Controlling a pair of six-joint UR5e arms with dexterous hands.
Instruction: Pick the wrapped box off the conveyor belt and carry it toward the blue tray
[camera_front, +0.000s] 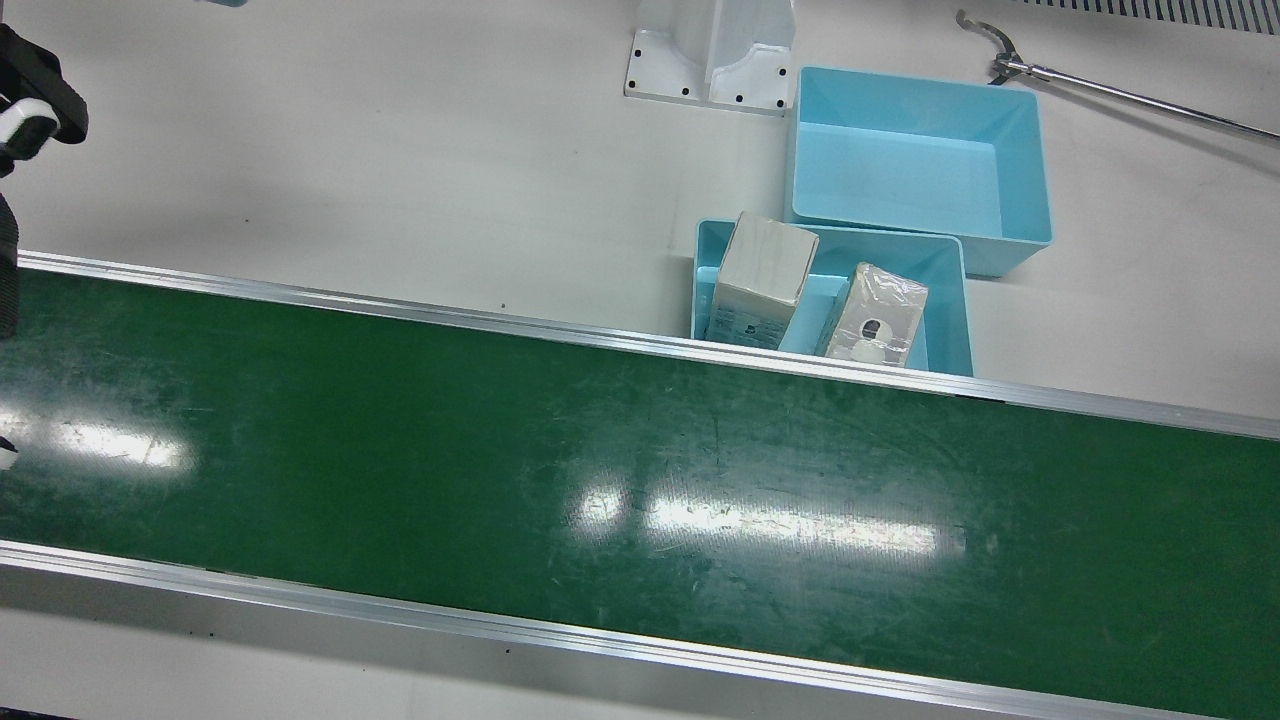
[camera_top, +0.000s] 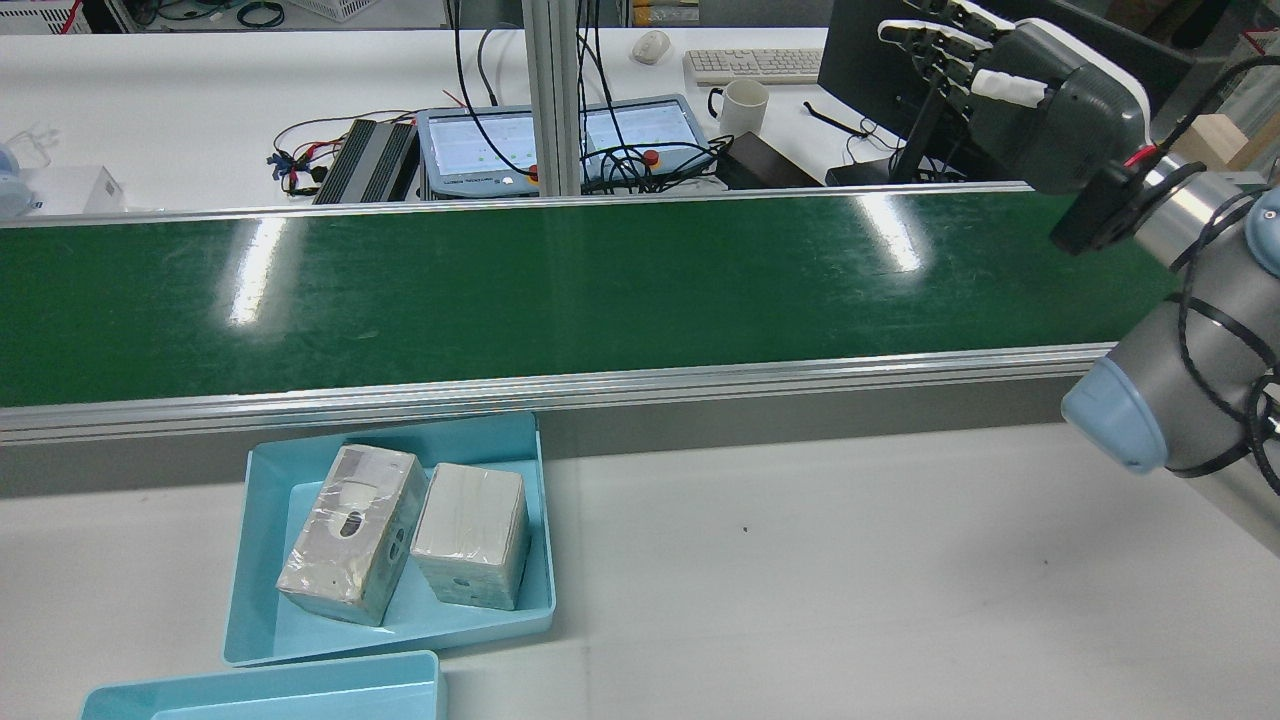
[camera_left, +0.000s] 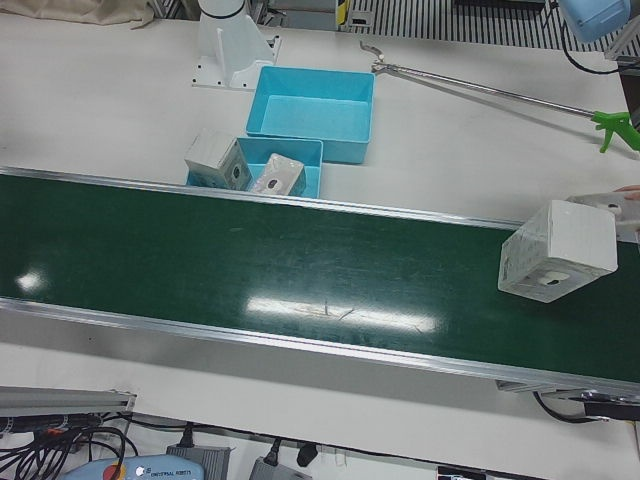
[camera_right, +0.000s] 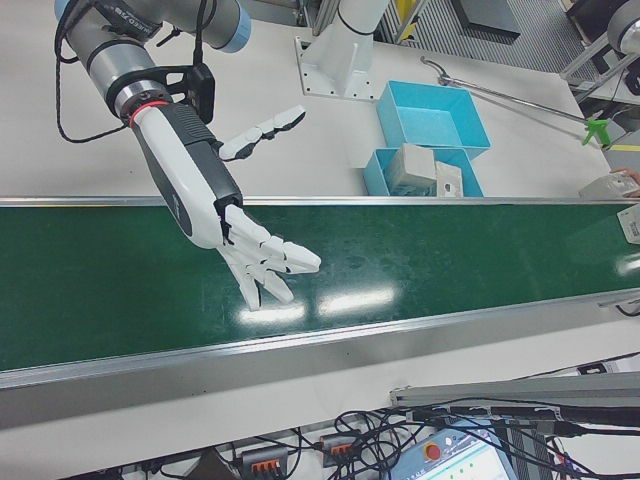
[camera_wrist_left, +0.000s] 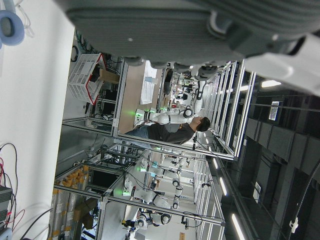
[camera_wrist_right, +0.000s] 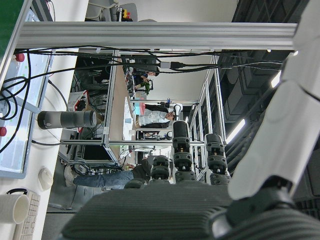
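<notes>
- The conveyor belt (camera_front: 640, 480) runs green and glossy across the station between two metal rails.
- The wrapped box (camera_left: 557, 250) sits tilted over the belt's end in the left-front view; whether it touches the belt I cannot tell.
- The right hand (camera_right: 225, 225) hangs above the belt, well apart from that box, its fingers spread wide and holding nothing.
- The blue tray (camera_front: 955, 310) stands just beside the belt's far rail, with a plain box (camera_front: 760, 280) and a holed box (camera_front: 878, 315) side by side in it.
- A second tray (camera_front: 1035, 170) touches the first, farther back.
- A grabber pole (camera_left: 480, 88) lies on the table beyond the trays.
- The left hand (camera_wrist_left: 200, 30) shows only as a grey underside in its own camera; its finger spread cannot be told.
</notes>
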